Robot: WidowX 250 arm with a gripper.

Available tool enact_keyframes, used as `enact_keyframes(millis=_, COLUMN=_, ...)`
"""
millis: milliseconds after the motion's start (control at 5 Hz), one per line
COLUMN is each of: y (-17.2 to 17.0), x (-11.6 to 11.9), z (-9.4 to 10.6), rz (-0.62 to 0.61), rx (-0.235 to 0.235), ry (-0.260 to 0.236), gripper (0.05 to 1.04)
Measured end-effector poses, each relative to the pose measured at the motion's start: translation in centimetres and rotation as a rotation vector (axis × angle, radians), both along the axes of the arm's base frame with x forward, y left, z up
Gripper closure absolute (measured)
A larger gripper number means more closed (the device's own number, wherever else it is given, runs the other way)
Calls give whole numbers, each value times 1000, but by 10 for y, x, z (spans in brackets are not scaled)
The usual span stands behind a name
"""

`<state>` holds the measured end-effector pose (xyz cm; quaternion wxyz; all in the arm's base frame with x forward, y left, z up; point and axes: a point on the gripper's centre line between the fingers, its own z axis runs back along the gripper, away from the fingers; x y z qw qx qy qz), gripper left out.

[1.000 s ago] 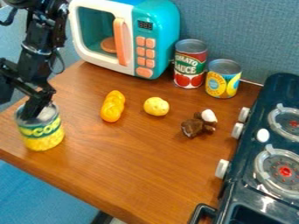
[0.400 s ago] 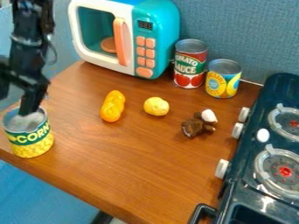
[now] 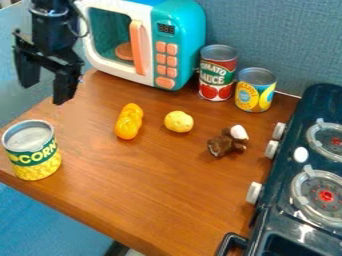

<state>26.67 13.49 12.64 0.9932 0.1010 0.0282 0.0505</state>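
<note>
From where I sit, my hand is at the upper left of the camera view, hanging in front of the toy microwave's left side. It is released: the two black fingers are spread well apart and point down. The corn can is the thing nearest to it, lower in the view. It stands upright at the left edge of the wooden worktop, its silver top facing up and its green and yellow label turned partly my way.

Behind, I have the turquoise and white toy microwave with its orange handle and buttons. To the right of it stand the tomato sauce can and, just beside that, a can with a yellow and blue label, both upright.

Across the middle of the worktop, I see an orange-yellow lumpy, oblong piece, a roundish pale yellow piece to its right, and farther right a small brown object with a white end. The dark toy stove is along the right side, with white knobs toward the worktop and two round burners on top.
</note>
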Motion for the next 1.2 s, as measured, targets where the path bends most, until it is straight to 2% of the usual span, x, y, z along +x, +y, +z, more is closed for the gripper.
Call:
enact_keyframes(millis=200, y=-42, x=-4, z=3, rz=-125, rx=-105, ry=-67, gripper=83)
enact_keyframes(millis=400, y=-95, x=7, z=-5, rz=-232, rx=-136, ry=-90, gripper=83)
enact_keyframes(millis=600, y=-140, x=12, z=-19, rz=-230, rx=-146, ry=-56, gripper=83)
enact_keyframes(millis=1200, y=-145, x=11, z=-20, rz=-243, rx=-145, ry=-54, gripper=83)
